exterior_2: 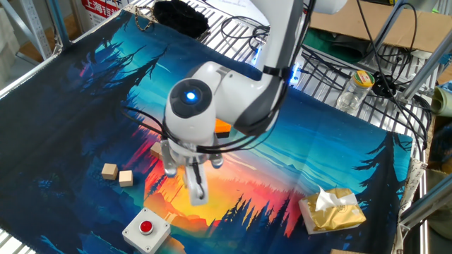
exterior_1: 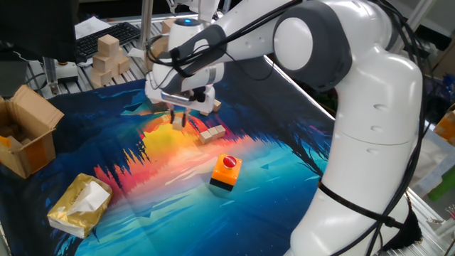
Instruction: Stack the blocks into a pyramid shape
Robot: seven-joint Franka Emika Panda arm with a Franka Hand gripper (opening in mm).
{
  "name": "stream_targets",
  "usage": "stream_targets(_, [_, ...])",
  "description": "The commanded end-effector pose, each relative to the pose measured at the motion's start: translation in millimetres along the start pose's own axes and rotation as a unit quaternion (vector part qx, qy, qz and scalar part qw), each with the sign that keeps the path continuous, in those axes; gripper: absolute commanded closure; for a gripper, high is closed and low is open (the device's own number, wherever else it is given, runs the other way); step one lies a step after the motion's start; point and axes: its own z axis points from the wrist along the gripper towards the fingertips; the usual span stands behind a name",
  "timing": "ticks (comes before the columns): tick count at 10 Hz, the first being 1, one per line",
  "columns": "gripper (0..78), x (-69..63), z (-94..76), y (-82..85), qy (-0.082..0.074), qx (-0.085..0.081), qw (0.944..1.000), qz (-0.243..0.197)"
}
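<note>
Small tan blocks (exterior_1: 212, 133) lie in a short row on the cloth, with another block (exterior_1: 216, 105) behind them, partly hidden by the wrist. From the other side I see two loose blocks (exterior_2: 109, 170) (exterior_2: 126, 178) and the end of the row (exterior_2: 156, 149) showing beside the hand. My gripper (exterior_1: 178, 121) hangs just above the cloth, left of the row. It is partly closed, with a small block held between the fingers (exterior_2: 196, 189). In the other fixed view the gripper (exterior_2: 183, 180) stands right of the two loose blocks.
An orange button box (exterior_1: 226, 171) sits in front of the row. A white button box (exterior_2: 145, 229) lies near the cloth's edge. A yellow tissue pack (exterior_1: 79, 204), an open cardboard box (exterior_1: 25, 139) and a pile of large wooden blocks (exterior_1: 106, 55) stand around the cloth.
</note>
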Motion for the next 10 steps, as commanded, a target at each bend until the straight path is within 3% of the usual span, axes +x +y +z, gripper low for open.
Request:
stream_targets(1, [76.4, -5.1, -4.4, -10.7, 0.003, 0.010, 0.9985, 0.054])
stream_targets(5, [76.4, -6.2, -11.7, -24.5, 0.008, 0.014, 0.9968, 0.078])
stream_targets(10, [76.4, -6.0, -11.7, -25.3, 0.003, 0.019, 0.9938, 0.109])
